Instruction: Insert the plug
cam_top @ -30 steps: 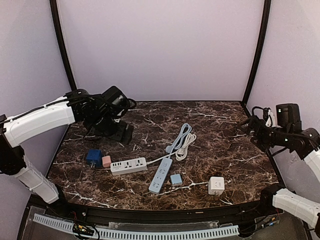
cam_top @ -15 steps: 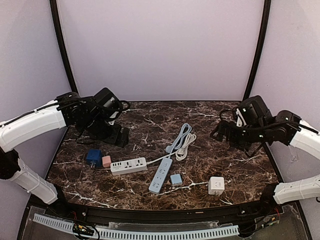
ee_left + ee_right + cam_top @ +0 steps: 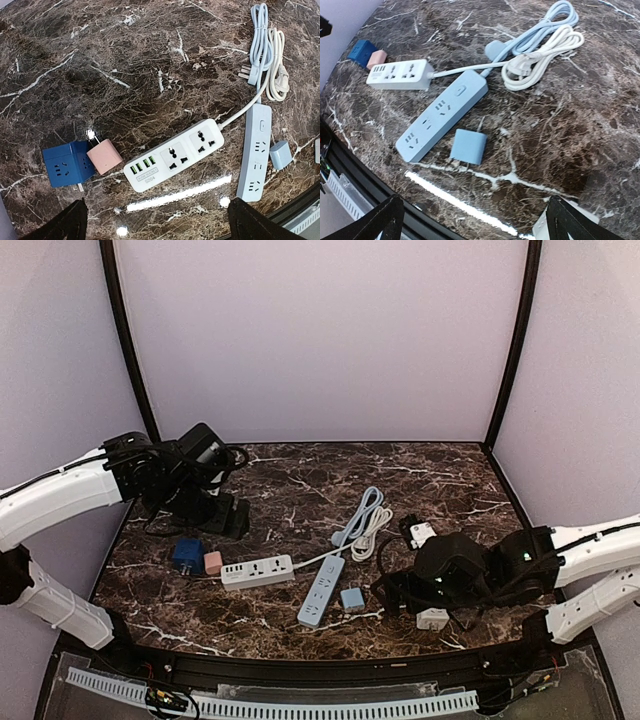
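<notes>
A small light blue plug lies flat on the marble beside the light blue power strip. My right gripper hovers open just in front of it, nothing between its fingers. In the top view this gripper hangs low, right of the blue plug. A pink plug leans against a blue cube socket, next to the white power strip. My left gripper is open and empty above them. From the top, the left gripper sits behind the blue cube.
Coiled white and blue cables lie at the table's middle. A white cube socket sits under the right arm near the front edge, and its corner shows by the right finger. Purple walls enclose the table.
The right arm has swung from the right edge down to the front middle, near the light blue plug. The left arm has drifted slightly left. Both grippers stay open.
</notes>
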Controlling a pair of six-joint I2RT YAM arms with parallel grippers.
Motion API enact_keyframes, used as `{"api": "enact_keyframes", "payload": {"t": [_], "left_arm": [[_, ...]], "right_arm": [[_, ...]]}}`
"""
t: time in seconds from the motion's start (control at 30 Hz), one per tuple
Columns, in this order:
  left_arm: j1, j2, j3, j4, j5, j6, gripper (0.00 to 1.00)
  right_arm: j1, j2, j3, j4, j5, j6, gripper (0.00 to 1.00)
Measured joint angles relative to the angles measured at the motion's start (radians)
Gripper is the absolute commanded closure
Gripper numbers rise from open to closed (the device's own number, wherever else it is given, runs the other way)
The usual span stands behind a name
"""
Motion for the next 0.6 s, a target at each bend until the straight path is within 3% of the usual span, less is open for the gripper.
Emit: {"api": "enact_keyframes", "payload": {"t": [0.17,0.27,0.47,0.6], "left_arm": [[0.0,0.003,0.005,0.015,0.039,0.01,0.02],[0.0,0.022,0.032,0.018,0.066,0.028,0.02],[0.011,0.028,0.04,0.022,0.121,0.071,0.03],[0.036,0.028,0.04,0.021,0.148,0.094,0.03]], "right_arm": [[0.138,0.081,-0.006,0.05,0.044,0.056,0.01],[0.203,0.224,0.035,0.051,0.07,0.085,0.01],[0.206,0.506,0.204,0.055,0.073,0.101,0.01],[0.165,0.576,0.237,0.05,0.045,0.148,0.03]]}}
